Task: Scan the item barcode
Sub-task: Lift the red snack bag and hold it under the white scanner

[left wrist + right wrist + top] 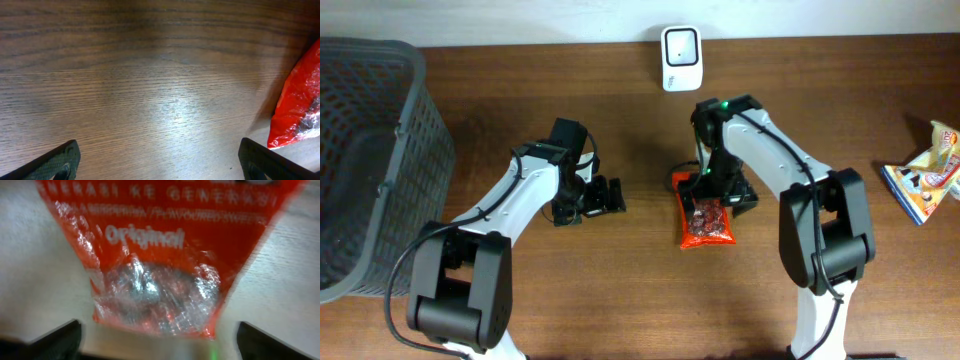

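**Red Bag Lies Between Spread Right Jaws**

The right gripper [157, 344] is seen spread wide. Its two dark fingertips [60, 340] are set on either side of the red snack bag [160, 255]. No contact with the bag can be made out, though the picture is blurred. The bag is laid flat on the wooden table [620, 290] directly beneath this gripper. Its clear, crinkled end is nearest the fingers, and the word "Original" is printed farther out from them. From overhead, the gripper is seen over the bag, part of which is covered by it.

Off to this gripper's left, the left gripper [159, 161] is held open above bare wood, with nothing enclosed between its jaws. The red bag is glimpsed just beyond its right finger.

Beyond the right gripper, at the table's back edge, a white scanner [680, 58] is stood. Well off to the right gripper's right, a yellow-and-white packet [925, 175] is laid near the table's edge. Farthest away, past the left arm, a dark mesh basket [380, 100] is set.
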You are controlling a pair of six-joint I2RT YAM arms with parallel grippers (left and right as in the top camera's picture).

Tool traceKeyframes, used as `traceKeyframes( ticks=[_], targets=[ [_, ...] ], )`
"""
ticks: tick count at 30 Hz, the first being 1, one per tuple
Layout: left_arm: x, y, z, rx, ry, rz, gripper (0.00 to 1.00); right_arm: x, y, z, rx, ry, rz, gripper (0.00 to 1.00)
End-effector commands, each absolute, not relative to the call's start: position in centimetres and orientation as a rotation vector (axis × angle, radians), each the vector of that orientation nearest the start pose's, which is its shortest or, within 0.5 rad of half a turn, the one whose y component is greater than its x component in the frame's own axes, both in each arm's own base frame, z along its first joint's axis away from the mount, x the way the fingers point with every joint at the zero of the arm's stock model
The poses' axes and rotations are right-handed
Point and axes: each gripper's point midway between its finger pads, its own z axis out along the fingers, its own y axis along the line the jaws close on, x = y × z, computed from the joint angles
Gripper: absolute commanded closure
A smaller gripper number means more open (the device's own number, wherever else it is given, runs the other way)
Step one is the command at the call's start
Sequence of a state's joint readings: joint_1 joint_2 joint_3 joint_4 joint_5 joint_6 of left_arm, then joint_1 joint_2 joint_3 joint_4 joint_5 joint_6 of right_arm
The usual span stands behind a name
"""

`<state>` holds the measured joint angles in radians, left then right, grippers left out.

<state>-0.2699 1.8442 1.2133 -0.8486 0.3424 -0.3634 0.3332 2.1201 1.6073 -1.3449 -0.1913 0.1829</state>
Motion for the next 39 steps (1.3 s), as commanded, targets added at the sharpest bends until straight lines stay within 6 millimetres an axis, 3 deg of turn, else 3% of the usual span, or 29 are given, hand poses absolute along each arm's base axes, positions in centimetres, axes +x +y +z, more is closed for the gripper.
traceKeyframes(
  ticks=[1,6,11,12,16,19,21,25,28,30,31,34,39],
  targets=[
    [31.8,-14.8,3.5,-0.134,3.115,-0.55,0.01,30.0,14.8,2.8,-0.189,3.444,0.198,0.25],
    [31.7,-14.8,3.5,-0.134,3.116,-0.549,0.01,30.6,15.0,0.9,-0.195,3.388,0.201,0.3],
    [31.7,-14.8,3.5,-0.134,3.116,-0.55,0.01,30.9,14.7,0.2,-0.154,3.373,0.164,0.68],
    [31.7,-14.8,3.5,-0.134,3.116,-0.549,0.01,31.0,14.6,0.3,-0.152,3.372,0.166,0.75],
    [31.7,-14.8,3.5,-0.134,3.115,-0.549,0.01,32.7,14.8,2.8,-0.135,3.346,0.179,0.76],
    [31.7,-14.8,3.5,-0.134,3.116,-0.549,0.01,37.2,14.8,7.0,-0.101,3.209,0.238,0.92],
    [31.7,-14.8,3.5,-0.135,3.115,-0.549,0.01,40.7,14.4,9.4,-0.063,3.085,0.275,0.96],
    [31.9,-14.4,3.3,-0.136,3.114,-0.514,0.01,47.6,14.8,11.9,-0.047,2.797,0.347,0.96],
    [31.9,-14.4,3.3,-0.136,3.114,-0.514,0.01,54.1,16.9,15.8,-0.083,2.474,0.411,0.96],
    [31.9,-14.4,3.3,-0.136,3.114,-0.514,0.01,56.4,17.4,18.0,-0.078,2.339,0.426,0.96],
    [31.9,-14.4,3.3,-0.136,3.114,-0.515,0.01,57.7,16.8,18.9,0.005,2.28,0.402,0.96],
    [31.9,-14.4,3.4,-0.135,3.112,-0.515,0.01,60.5,16.5,20.2,0.048,2.143,0.384,0.96],
    [32.1,-14.5,3.4,-0.133,3.105,-0.518,0.01,63.2,15.8,17.9,0.092,2.08,0.32,0.96]
  ],
)
